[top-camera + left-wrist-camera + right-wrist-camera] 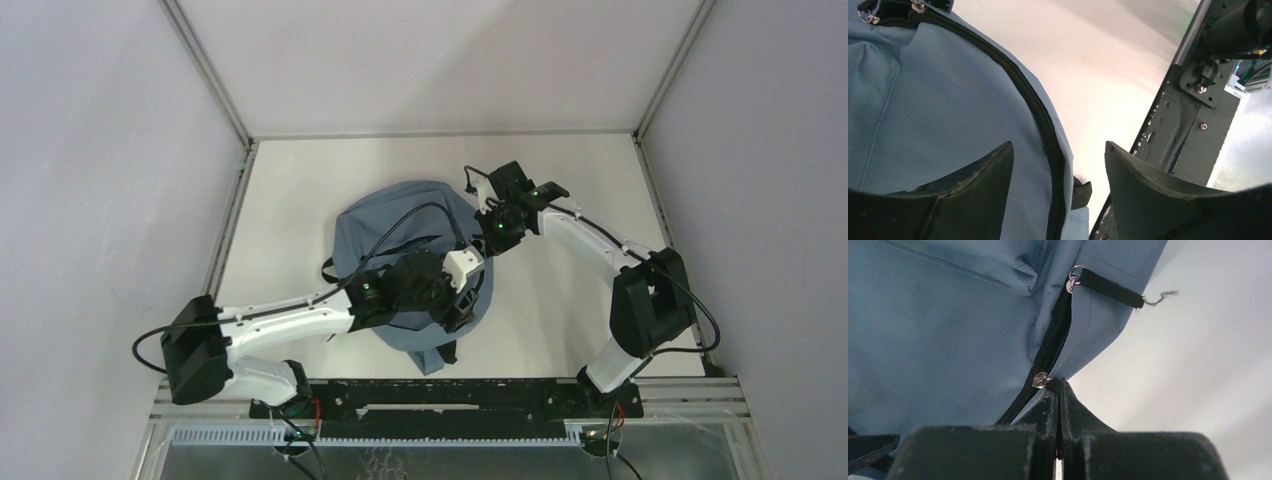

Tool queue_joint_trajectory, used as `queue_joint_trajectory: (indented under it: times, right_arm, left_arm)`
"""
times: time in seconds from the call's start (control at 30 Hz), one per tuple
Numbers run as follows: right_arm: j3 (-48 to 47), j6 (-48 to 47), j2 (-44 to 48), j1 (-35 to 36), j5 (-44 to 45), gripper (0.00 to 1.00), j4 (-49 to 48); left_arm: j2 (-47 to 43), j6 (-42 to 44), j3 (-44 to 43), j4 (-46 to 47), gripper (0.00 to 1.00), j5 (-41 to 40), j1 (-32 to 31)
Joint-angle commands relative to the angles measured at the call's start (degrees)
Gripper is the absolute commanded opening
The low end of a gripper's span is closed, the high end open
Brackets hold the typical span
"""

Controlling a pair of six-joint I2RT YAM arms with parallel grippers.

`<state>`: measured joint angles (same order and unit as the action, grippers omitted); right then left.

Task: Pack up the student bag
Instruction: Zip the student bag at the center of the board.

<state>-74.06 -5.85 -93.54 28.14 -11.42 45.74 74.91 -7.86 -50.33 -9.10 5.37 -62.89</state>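
The student bag, a soft blue-grey backpack, lies around the middle of the pale counter, with a dark strap end poking out at its 6 o'clock edge. Both arms reach in over it.

The left hand hangs over the bag's 4 o'clock part. In the left wrist view the hand is released. Its two dark fingers are spread wide with nothing between them. Below them are blue fabric, the curved black zip and a strip of bare counter at 12 o'clock.

The right hand sits at the bag's 2 o'clock edge. In the right wrist view it is clenched, fingertips pressed together on what appears to be the zip pull. Only its small metal slider and a bit of black tab show at the tips. The zip track runs up from there toward 12 o'clock. It ends at a second slider, whose black tab points to 3 o'clock and has a frayed thread at its end.
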Motion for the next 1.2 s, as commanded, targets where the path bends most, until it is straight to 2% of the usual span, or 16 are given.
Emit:
queue_joint_trajectory:
  times: [0.0, 0.07, 0.1, 0.17, 0.23, 0.27, 0.63, 0.93, 1.07, 1.17]
  right_arm:
    - [-0.5, 0.5, 2.8, -0.6, -0.2, 0.0, -1.3]
    - [-0.5, 0.6, 3.1, -0.9, 0.0, 0.0, -0.9]
    - [-0.5, 0.7, 3.4, -1.1, -0.1, 0.0, -0.8]
    - [-0.6, 1.3, 3.8, -1.6, -0.4, 0.0, -0.7]
    - [-0.5, 1.7, 4.3, -2.0, -0.3, 0.0, -0.6]
    - [-0.6, 1.9, 4.5, -2.2, 0.0, 0.0, -0.7]
    - [-3.9, 1.4, 0.9, -3.6, 6.3, 0.0, -0.7]
    - [-15.9, 1.4, -9.8, -4.2, 8.8, 0.0, 0.7]
    - [-22.3, -0.3, -15.7, -3.9, 14.8, 0.0, 6.3]
    - [-23.2, -1.4, -16.9, -4.1, 16.7, 0.0, 7.3]
  left_arm:
    - [2.4, -3.8, -4.8, 3.5, 0.71, -2.4, -0.3]
    - [3.0, -4.6, -4.5, 4.6, 0.68, -2.5, -0.4]
    - [3.3, -4.7, -4.3, 5.4, 0.62, -2.1, -0.4]
    - [4.4, -4.7, -3.8, 5.8, 0.42, -1.5, -0.4]
    - [5.5, -4.4, -3.3, 5.8, 0.05, -0.6, -0.3]
    - [5.9, -4.5, -2.9, 5.7, 0.01, 0.2, -0.3]
    - [1.3, -7.4, 8.6, 10.9, 0.0, 10.0, -0.4]
    - [1.8, -10.6, 14.2, 13.8, 0.0, 15.4, -2.9]
    - [1.6, -10.9, 14.8, 14.0, 0.0, 16.0, -4.4]
    - [0.8, -11.4, 15.9, 15.2, 0.0, 15.9, -4.7]
